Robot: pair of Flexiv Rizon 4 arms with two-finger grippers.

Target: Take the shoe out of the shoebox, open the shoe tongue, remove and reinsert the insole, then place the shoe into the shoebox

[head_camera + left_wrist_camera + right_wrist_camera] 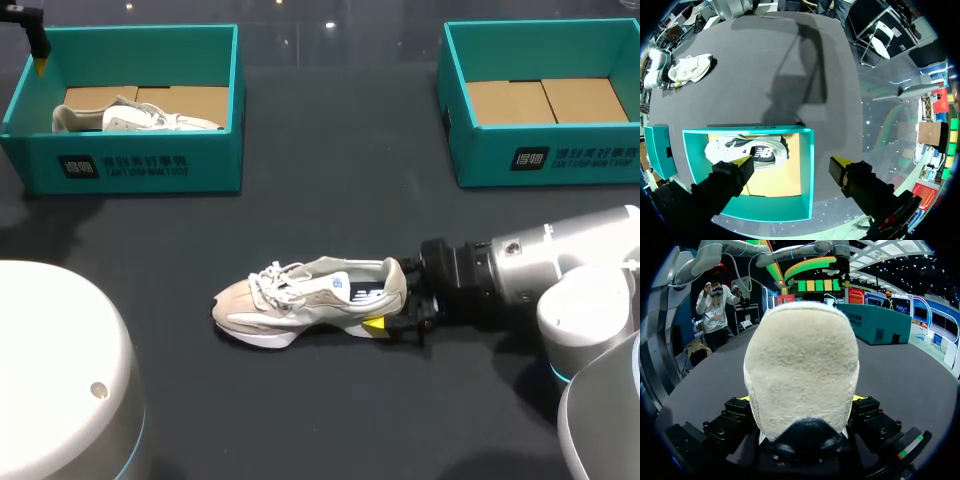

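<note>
The beige and white lace-up sneaker [310, 300] lies on its sole near the middle of the surface, toward the near edge, toe pointing to the left edge. The right gripper [395, 310] is closed on its heel, one finger on each side.

The teal cardboard box at the far-left corner [140, 170] contains a second white sneaker [140, 118] lying on a brown cardboard floor. The left gripper [792, 164] hangs above this box with its fingers spread apart, gripping nothing. The matching teal box at the far-right corner [545, 160] shows its brown cardboard floor [545, 100].

The surface [330, 180] is dark grey and matte.
</note>
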